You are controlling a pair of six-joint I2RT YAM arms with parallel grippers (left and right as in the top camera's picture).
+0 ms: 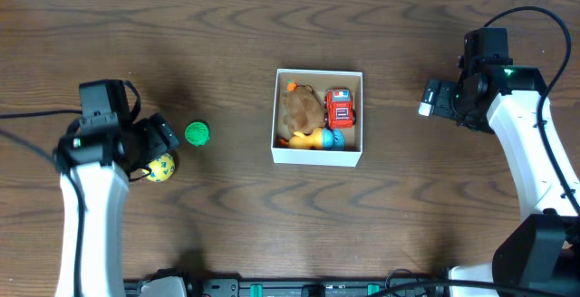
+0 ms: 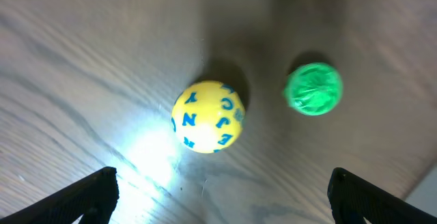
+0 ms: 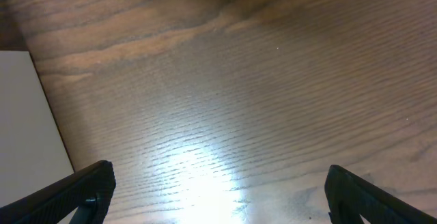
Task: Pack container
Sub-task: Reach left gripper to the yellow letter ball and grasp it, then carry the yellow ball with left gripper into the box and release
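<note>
**A:** ok, left to right, what's what? From overhead the left gripper [image 2: 222,183] is mostly hidden under its own wrist housing.

**B:** yeah, the left wrist cam sorts that out. Its fingers [image 2: 89,197] sit in the two bottom corners of that view, spread wide, with only counter [image 2: 82,60] between them. So it's gaping and empty. The yellow ball [image 2: 208,117] lies just ahead of the gap, not touching either finger. You can read blue letters on it there, but overhead it's a yellow blob with small blue marks, tucked against the wrist.

**A:** and the green ball [image 1: 197,133]?

**B:** just right of the yellow one, near it but apart. It looks bumpy up close and plain from above.

**A:** container?

**B:** the container [image 1: 317,158] is mid-counter, well apart from both balls. Only the overhead looks inside. There's a brown plush [image 1: 302,109] on the left, a red truck [image 1: 339,107] on the right, and a yellow toy [image 1: 308,138] and a blue piece [image 1: 333,138] along the wall nearest the robot. Can't tell what those last two are.

**A:** right side?

**B:** the right gripper [image 3: 218,183] hangs off to the right of the container, clear of it. Overhead doesn't show how far it's spread, but its own cam does. The fingers are far apart in both lower corners, holding nothing, with bare wood underneath. One white wall of the container pokes in at that view's left edge.
</note>
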